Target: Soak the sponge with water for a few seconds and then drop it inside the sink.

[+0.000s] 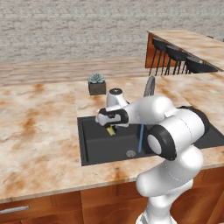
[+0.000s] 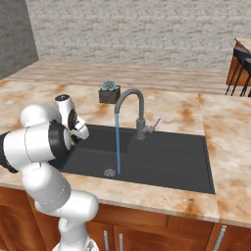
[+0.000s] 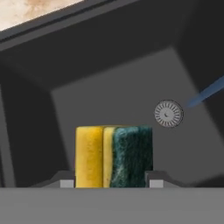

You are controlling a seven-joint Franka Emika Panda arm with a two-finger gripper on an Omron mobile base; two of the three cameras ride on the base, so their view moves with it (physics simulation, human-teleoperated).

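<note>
Sponge (image 3: 113, 156) is sitting upright between the two finger tips of the end effector (image 3: 112, 180), yellow body to one side, dark green layer to the other; the jaws are clamping on its two flanks. In the left base view the sponge (image 1: 111, 131) is showing as a small yellow patch under the end effector (image 1: 112, 127), hanging over the sink (image 1: 94, 148) near its back-left corner, clear of the floor of the basin.

Water (image 2: 117, 142) is running in a thin blue stream from the faucet (image 2: 131, 98) down toward the drain (image 2: 110, 172). Sponge is hanging well to the side of that stream, not under it.

Step in hand, as I judge it: carrying the gripped sponge toward the water; soaking is not yet begun. Next move is calling for a sideways shift across the sink until the sponge is meeting the stream, grip kept closed, then a short hold before release.

Succulent pot (image 1: 96, 85) is standing on the tabletop (image 1: 39, 127) behind the sink.
</note>
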